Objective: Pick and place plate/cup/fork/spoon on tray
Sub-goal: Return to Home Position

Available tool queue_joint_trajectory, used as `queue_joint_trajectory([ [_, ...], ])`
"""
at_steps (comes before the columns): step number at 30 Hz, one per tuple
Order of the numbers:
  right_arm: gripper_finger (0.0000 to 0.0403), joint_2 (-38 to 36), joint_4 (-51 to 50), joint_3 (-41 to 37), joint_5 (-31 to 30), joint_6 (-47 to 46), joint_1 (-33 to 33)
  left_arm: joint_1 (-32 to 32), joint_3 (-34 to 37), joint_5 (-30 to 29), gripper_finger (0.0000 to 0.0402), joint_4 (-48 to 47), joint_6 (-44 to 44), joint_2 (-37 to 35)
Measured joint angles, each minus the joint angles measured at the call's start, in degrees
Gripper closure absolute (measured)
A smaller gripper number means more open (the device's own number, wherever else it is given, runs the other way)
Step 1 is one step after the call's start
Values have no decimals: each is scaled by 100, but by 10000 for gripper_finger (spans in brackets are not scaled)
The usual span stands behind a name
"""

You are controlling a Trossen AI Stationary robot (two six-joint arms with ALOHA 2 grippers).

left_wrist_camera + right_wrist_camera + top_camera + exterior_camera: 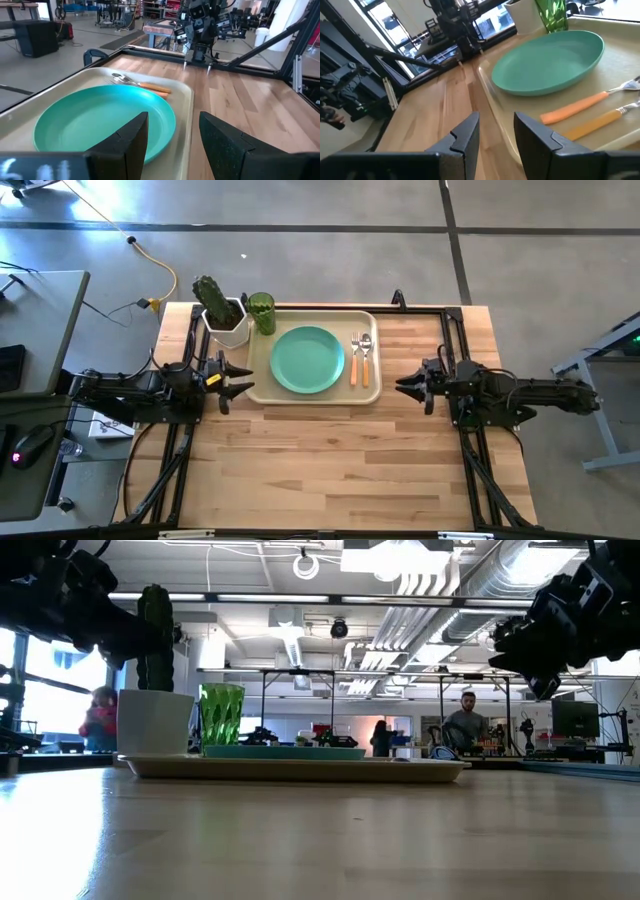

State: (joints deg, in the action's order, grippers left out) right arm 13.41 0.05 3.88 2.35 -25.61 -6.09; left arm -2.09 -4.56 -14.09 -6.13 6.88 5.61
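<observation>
The beige tray [262,386] lies on the far middle of the table. On it rest the teal plate [307,359], the orange-handled fork [354,362] and spoon [366,360] side by side to the plate's right, and the green cup [262,312], upright in the tray's far left corner. My left gripper [237,378] hovers open just off the tray's left rim, pointing level at the plate [100,122]. My right gripper [408,385] hangs open right of the tray, facing the fork [575,107] and spoon [592,125]. Neither holds anything.
A white hexagonal pot with a cactus [226,318] stands on the table at the tray's far left corner, next to the cup. Bare wood [330,460] spans the near half of the table. Black frame rails [455,330] run along the sides.
</observation>
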Motion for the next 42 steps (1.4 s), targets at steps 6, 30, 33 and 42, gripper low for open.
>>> queue_joint_trajectory([
  [6, 290, 0, -114, 0, -76, 58, 2, 0, 0, -2, 236, -2, 312, 0],
  [30, 290, 9, -458, 0, -81, 252, 0, 0, 0, 0, 236, -369, -14, 0],
  [33, 290, 9, -524, 0, -76, 173, 0, 0, 0, 0, 236, -367, -11, 1],
  [42, 290, 9, -522, 0, -68, 38, 0, 0, 0, -2, 236, -367, -7, 0],
])
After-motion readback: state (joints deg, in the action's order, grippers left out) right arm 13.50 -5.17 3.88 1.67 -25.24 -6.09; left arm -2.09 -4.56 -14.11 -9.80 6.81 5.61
